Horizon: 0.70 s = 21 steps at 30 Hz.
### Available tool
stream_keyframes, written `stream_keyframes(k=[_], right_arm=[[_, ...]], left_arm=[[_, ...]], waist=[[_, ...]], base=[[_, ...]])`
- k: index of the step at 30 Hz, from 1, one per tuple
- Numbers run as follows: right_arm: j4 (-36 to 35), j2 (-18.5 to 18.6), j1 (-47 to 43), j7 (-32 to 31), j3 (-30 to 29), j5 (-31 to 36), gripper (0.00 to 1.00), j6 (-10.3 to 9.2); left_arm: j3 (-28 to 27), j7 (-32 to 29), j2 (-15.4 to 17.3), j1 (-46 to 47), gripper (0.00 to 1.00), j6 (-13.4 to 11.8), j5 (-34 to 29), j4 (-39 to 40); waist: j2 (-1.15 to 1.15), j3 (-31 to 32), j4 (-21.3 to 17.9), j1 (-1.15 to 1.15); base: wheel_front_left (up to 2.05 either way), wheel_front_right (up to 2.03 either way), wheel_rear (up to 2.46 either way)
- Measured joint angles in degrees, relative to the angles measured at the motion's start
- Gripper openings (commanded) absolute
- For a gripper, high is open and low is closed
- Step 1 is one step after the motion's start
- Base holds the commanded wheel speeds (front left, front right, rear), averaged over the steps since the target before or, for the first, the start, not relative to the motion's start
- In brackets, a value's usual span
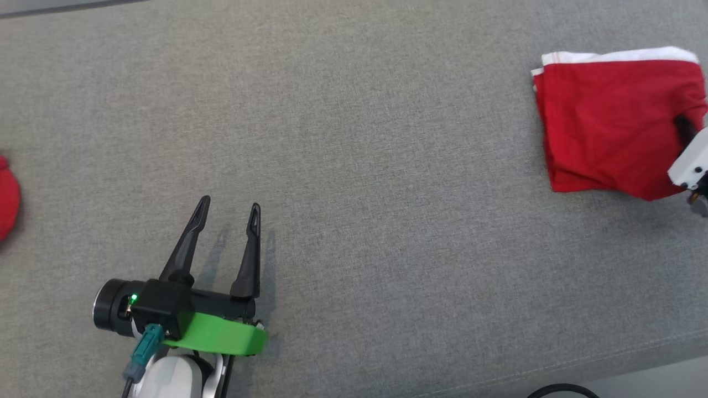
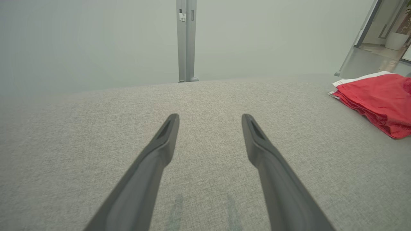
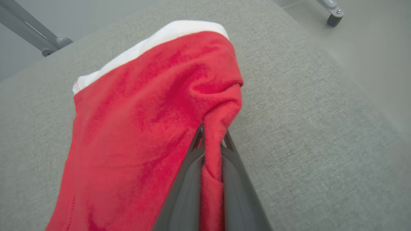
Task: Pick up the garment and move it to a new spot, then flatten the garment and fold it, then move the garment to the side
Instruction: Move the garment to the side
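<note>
The garment (image 1: 608, 121) is red with a white band along one edge, folded on the grey cloth table at the far right. It also shows at the right edge of the left wrist view as a red garment (image 2: 379, 99). My right gripper (image 3: 212, 138) is shut on a pinched fold of the garment (image 3: 141, 122), red cloth running down between its two fingers. In the head view the right gripper (image 1: 686, 130) reaches into the garment's right edge. My left gripper (image 1: 229, 213) stands open at the lower left over bare table, far from the garment, and the left gripper (image 2: 210, 120) holds nothing.
A red object (image 1: 6, 199) is cut off at the table's left edge. The grey table (image 1: 354, 138) spreads wide between the arms. Its front edge runs along the lower right, with a dark cable (image 1: 558, 391) below it. A metal post (image 2: 186, 38) stands behind the table.
</note>
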<state>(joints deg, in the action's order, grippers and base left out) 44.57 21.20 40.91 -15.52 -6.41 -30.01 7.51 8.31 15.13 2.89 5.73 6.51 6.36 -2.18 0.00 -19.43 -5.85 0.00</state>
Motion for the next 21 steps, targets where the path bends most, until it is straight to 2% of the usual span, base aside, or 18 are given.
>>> stream_keyframes(k=[7,16,17,18,19,21], right_arm=[[3.37,7.38,5.41,2.89,0.02,8.02,0.0,0.0],[7.49,11.58,8.9,6.65,3.11,19.52,0.0,0.02],[8.01,11.67,9.26,7.37,2.89,20.62,0.37,0.02],[8.47,11.72,9.67,8.2,2.61,21.83,0.91,0.02],[9.07,11.83,10.14,8.48,2.21,23.27,1.0,0.02],[9.88,11.9,10.33,9.18,1.6,25.63,1.0,0.02]], left_arm=[[1.34,0.0,0.2,2.49,1.0,0.51,-0.44,-0.58],[0.49,0.0,0.16,0.94,1.0,0.55,-0.21,-1.33],[0.29,-0.01,0.15,0.65,1.0,0.54,-0.07,-1.34],[0.08,0.0,0.14,0.46,1.0,0.54,-0.01,-1.31],[-0.11,0.0,0.13,0.32,1.0,0.54,0.04,-1.3],[-0.42,-0.01,0.12,-0.2,1.0,0.53,0.05,-1.32]], waist=[[0.0,-4.76,-1.64,0.0],[0.0,-7.1,2.3,0.01],[0.0,-7.16,2.69,0.01],[0.0,-7.19,3.01,0.01],[0.0,-7.18,3.25,0.01],[0.0,-6.89,3.41,0.01]], base=[[0.0,0.0,0.0],[0.0,0.0,0.0],[0.0,0.0,0.0],[0.0,0.0,0.0],[0.0,0.0,0.0],[0.0,0.0,0.0]])
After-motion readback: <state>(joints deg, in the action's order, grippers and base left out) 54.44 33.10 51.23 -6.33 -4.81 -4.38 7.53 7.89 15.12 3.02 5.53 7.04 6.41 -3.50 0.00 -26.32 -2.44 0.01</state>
